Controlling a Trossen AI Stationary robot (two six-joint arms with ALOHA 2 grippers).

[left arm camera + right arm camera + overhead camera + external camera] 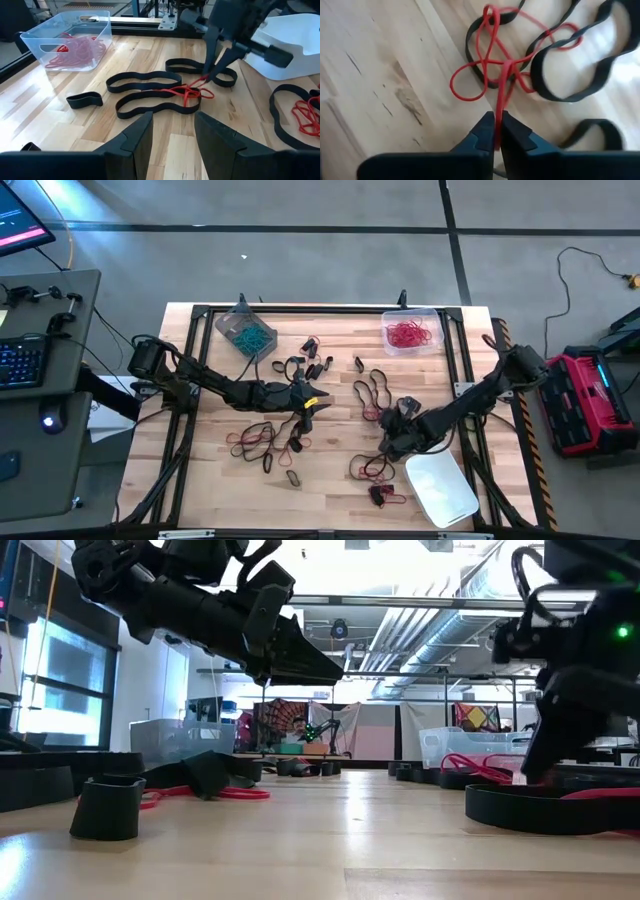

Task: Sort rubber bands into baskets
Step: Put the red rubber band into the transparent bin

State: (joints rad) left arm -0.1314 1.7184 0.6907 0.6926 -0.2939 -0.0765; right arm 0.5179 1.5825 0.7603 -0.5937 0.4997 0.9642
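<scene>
A red rubber band (192, 92) lies tangled over long black bands (145, 80) on the wooden table. My right gripper (496, 122) is shut on it, near the table's middle right (385, 418). My left gripper (172, 140) hovers open left of centre (307, 412), its fingers pointing toward that tangle with nothing between them. Three baskets stand on the table: a grey-tinted one (245, 330) with teal bands at the far left, a clear one (410, 332) with red bands at the far right, and a whitish one (440, 488) at the near right. My right gripper pinches one strand of the red band (501, 102) between its two fingertips. The fingers slant down at it from the table's right. That strand runs up from the table into the fingers, while the band's other loops (470, 85) lie on the wood and across a black band.
Loose black and red bands are scattered over the table: short black ones (310, 368) at the far middle, a mixed clump (255, 440) near the left, more (372, 470) beside the whitish basket. A dark frame (190, 310) edges the tabletop.
</scene>
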